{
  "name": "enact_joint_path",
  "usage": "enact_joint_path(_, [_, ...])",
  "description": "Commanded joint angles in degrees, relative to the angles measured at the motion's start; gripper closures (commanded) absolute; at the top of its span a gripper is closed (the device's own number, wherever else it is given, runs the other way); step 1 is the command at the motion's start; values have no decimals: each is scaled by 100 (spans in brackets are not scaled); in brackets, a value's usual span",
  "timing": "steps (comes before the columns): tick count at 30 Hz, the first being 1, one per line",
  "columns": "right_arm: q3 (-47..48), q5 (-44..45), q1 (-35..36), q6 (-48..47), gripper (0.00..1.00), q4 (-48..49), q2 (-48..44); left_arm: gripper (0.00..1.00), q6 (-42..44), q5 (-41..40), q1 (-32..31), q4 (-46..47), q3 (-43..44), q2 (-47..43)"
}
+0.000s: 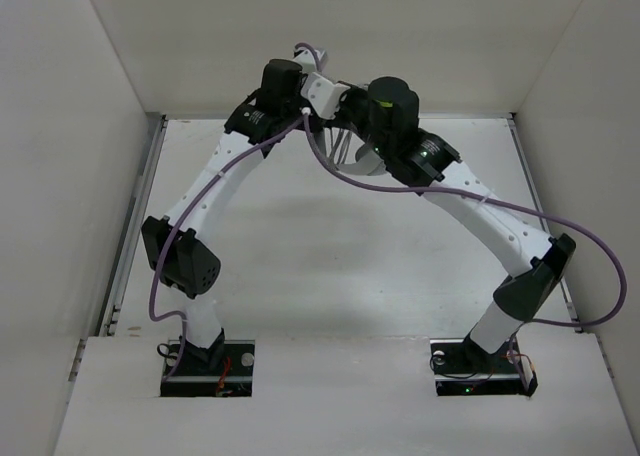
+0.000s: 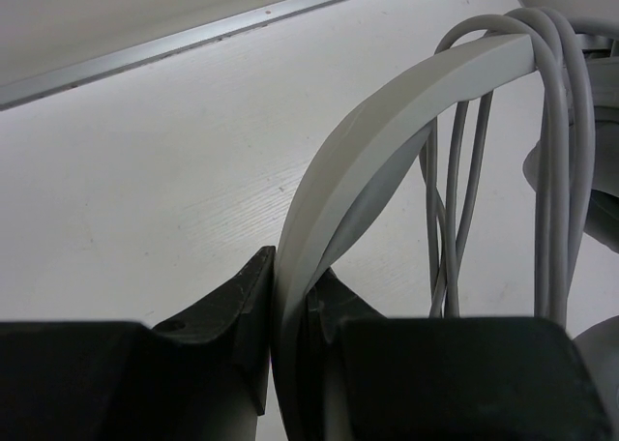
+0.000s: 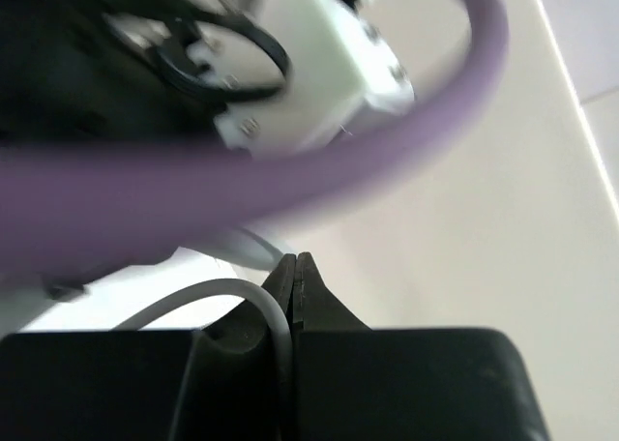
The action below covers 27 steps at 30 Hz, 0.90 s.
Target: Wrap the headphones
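The headphones' light grey headband [image 2: 387, 141] arcs up to the right from my left gripper [image 2: 290, 267], which is shut on it. The thin grey cable [image 2: 556, 122] hangs over the top of the headband in several loops. My right gripper [image 3: 293, 262] is shut on a strand of that cable [image 3: 276, 315], which curves off to the left. In the top view both wrists meet at the back middle of the table, and only a few grey loops of the headphones [image 1: 340, 151] show beneath them. The earcups and the plug are hidden.
A thick purple robot cable [image 3: 290, 180] sweeps across the right wrist view, close above the fingers, with the left arm's white wrist housing [image 3: 319, 64] behind it. Metal strips run along the table's left and right edges. White walls [image 1: 60, 126] enclose the table on three sides.
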Motion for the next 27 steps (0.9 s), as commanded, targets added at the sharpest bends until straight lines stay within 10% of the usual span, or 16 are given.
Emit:
enact_joint_path(1, [99,-200,-307,595,100,306,-124,100,-146,203,8,402,39,-638])
enact_joint_path(27, [116,-1782,-1142,3101,97,-573,-212,99,-278,327,105,385,153,-656])
